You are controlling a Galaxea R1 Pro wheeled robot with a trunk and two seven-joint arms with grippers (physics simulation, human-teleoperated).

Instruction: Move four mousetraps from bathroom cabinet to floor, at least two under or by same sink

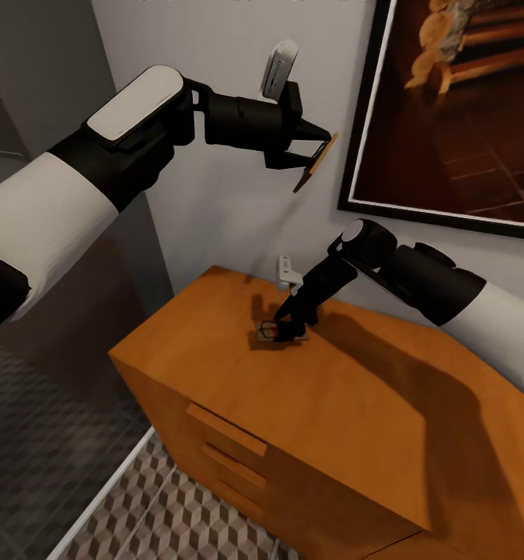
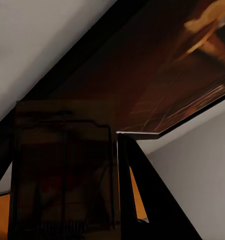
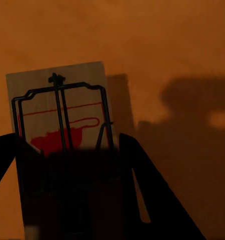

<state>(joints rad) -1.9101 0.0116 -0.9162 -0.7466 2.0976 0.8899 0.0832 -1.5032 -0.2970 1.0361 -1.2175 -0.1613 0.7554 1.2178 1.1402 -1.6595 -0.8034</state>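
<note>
My left gripper (image 1: 318, 149) is raised high in front of the white wall and is shut on a mousetrap (image 1: 316, 165), a thin tan-edged board held tilted in the air. The left wrist view shows that trap (image 2: 62, 165) dark between the fingers (image 2: 142, 200). My right gripper (image 1: 284, 330) reaches down to the top of the orange-brown cabinet (image 1: 332, 420). Its fingers (image 3: 142, 185) press both sides of a second mousetrap (image 3: 60, 107), a pale board with a wire bar and a red mark. That trap (image 1: 267, 331) is at the cabinet's top surface, near the back-left corner.
A large dark-framed picture (image 1: 448, 109) hangs on the wall just right of the left gripper. The cabinet's drawer fronts with bar handles (image 1: 227, 428) face the cube-patterned bathroom floor (image 1: 184, 513). A white strip (image 1: 99, 498) separates it from an upright dark, glossy panel at the left.
</note>
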